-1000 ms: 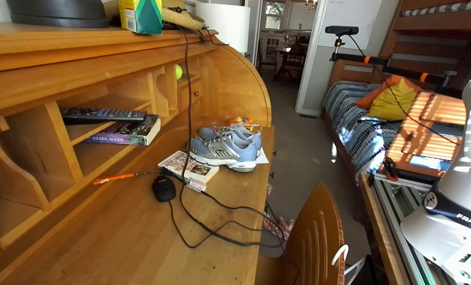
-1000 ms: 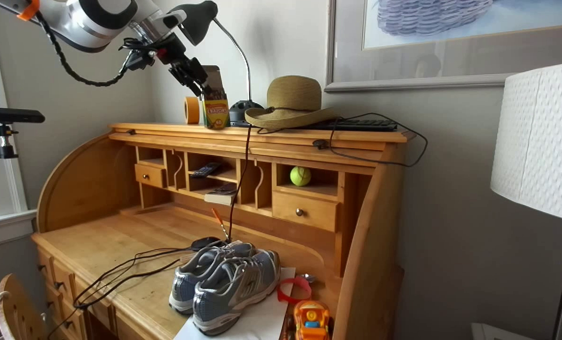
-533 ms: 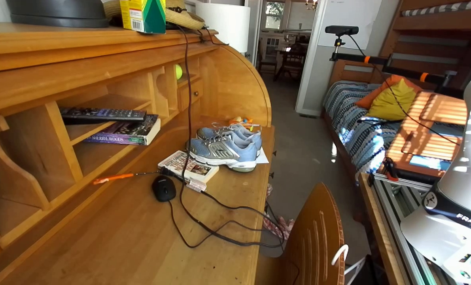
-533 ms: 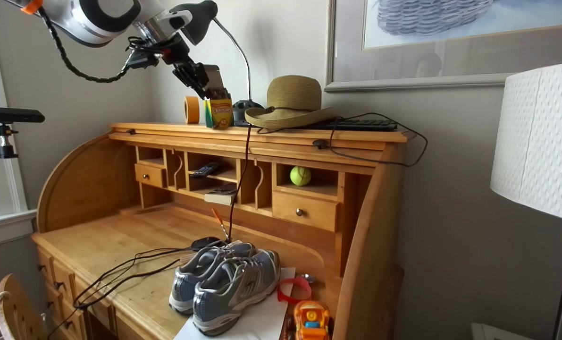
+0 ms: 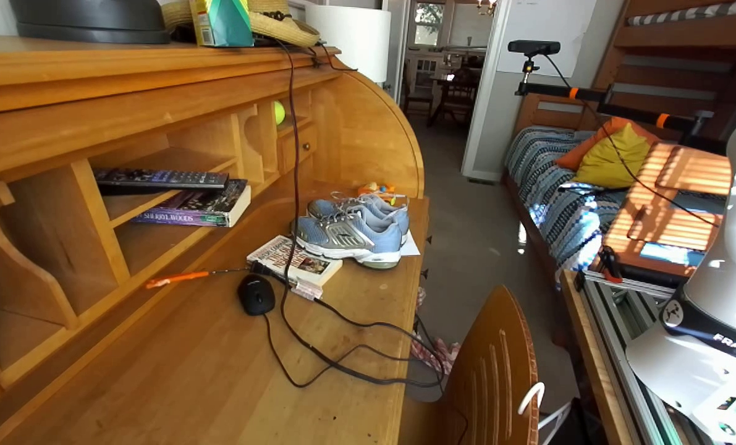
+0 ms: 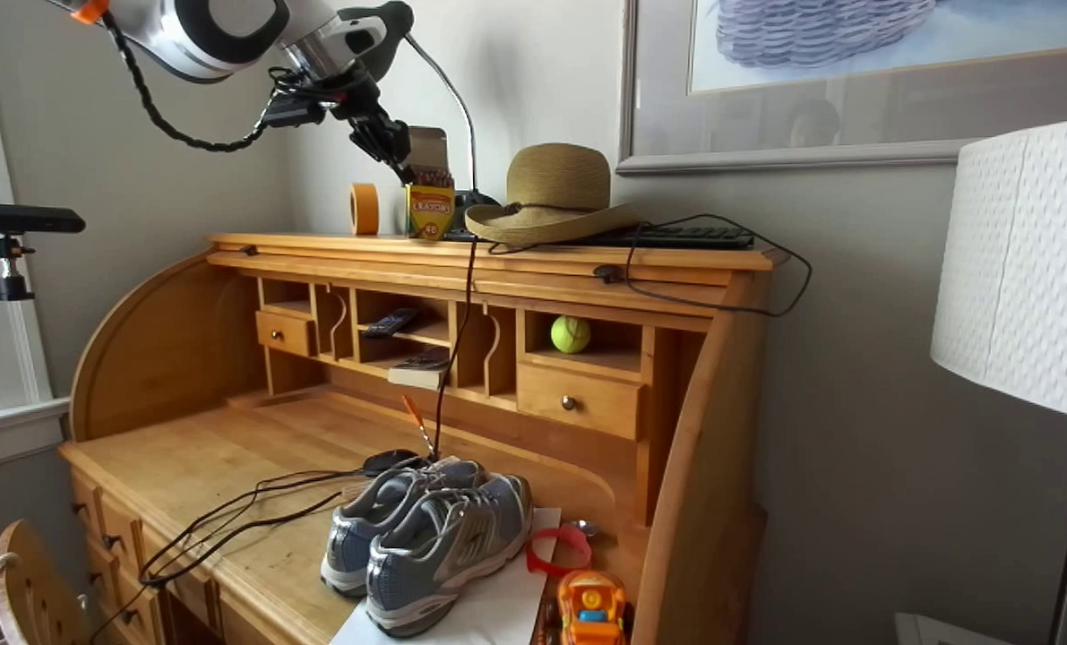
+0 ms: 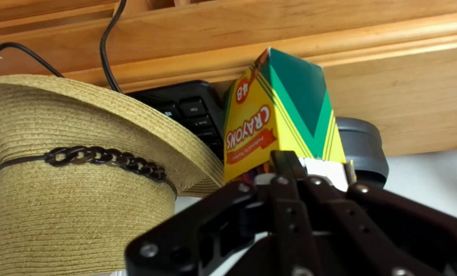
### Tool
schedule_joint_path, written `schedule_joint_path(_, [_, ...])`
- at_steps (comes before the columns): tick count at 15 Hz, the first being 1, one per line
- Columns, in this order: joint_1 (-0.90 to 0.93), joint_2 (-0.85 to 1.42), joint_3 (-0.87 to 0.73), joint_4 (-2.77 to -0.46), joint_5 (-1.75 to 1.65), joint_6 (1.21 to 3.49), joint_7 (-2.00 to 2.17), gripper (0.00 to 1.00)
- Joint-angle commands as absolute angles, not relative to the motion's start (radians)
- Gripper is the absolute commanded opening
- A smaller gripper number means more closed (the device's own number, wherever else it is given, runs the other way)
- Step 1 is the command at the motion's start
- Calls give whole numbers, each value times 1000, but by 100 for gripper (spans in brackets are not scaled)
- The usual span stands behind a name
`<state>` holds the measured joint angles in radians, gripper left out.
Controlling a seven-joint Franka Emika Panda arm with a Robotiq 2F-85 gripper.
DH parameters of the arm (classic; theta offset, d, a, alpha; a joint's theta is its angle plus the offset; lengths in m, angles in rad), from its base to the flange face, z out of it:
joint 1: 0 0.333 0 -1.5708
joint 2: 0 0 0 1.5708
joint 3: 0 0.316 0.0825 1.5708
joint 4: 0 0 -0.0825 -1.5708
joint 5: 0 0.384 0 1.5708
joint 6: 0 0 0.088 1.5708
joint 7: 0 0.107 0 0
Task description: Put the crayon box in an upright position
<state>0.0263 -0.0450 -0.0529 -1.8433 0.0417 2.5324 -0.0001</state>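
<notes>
The crayon box (image 6: 430, 215), yellow and green with a red mark, stands upright on the desk's top shelf. Its flap is raised and crayon tips show at the open mouth. Part of the box (image 5: 232, 21) is cut off by the frame in an exterior view. The wrist picture is upside down: there the box (image 7: 247, 130) has its mouth at the lower end. My gripper (image 7: 286, 158) is shut, fingertips side by side right at a corner of that mouth; whether cardboard is pinched between them is unclear. In an exterior view the gripper (image 6: 405, 170) meets the box's upper edge from the left.
A straw hat (image 7: 78, 172) and a black keyboard (image 7: 197, 111) lie close beside the box. A dark grey rounded object (image 7: 360, 153) is at its other side. An orange tape roll (image 6: 365, 209) and a lamp's thin neck (image 6: 448, 90) stand nearby, and a cable (image 7: 107, 50) hangs over the shelf edge.
In an exterior view my gripper has moved rightward and its fingers have come together. The crayon box has shifted the same way and turned somewhat, its base now slightly higher in both exterior views.
</notes>
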Motion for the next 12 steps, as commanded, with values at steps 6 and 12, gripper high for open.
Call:
schedule_joint_path(6, [-5,97,-35,-1650,161,2421,-119,0])
schedule_joint_path(12, [-17,99,-29,-1621,171,2363,-120,27])
